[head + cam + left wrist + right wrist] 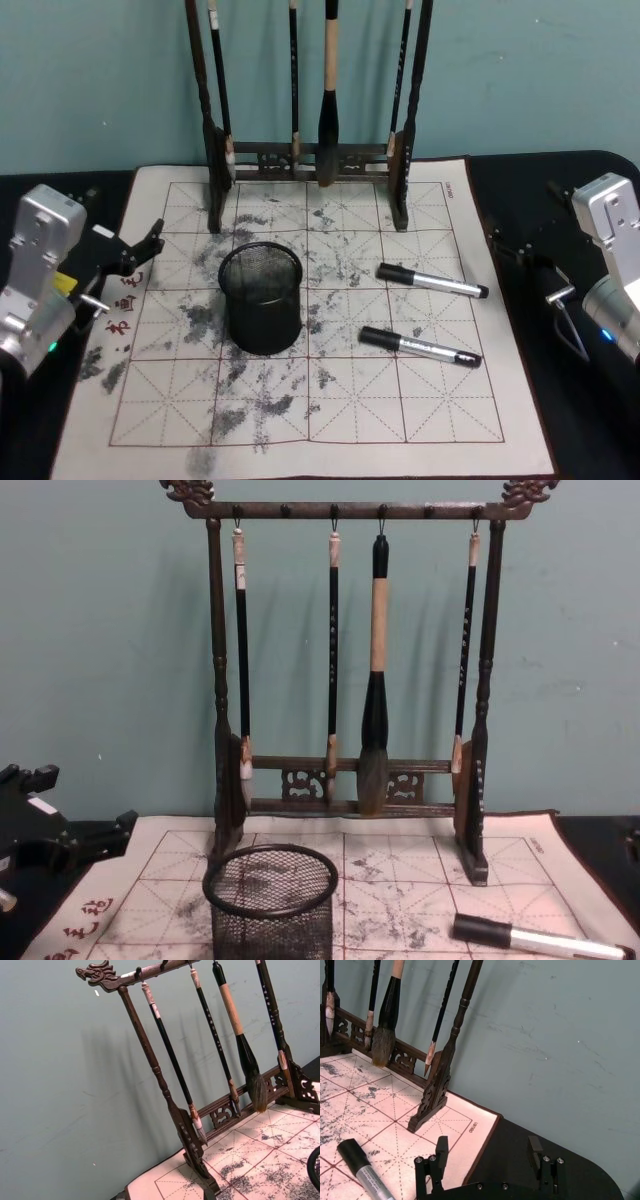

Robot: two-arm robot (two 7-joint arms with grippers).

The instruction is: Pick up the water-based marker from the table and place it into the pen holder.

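Now left hand [143, 250], right hand [488, 1142] spread; brush rack [310, 152] behind pen holder [262, 310], marker [420, 347] beside.

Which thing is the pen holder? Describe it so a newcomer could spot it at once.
On the white red-gridded mat, in front of the tall wooden brush rack, stands the pen holder. It is an upright black wire-mesh cup with a round rim, unlike the slim markers lying to its right.

You see a black wire-mesh metal pen holder [262, 325] on a matt felt mat [400, 410]; behind the holder, a dark polished wooden rack [350, 510].
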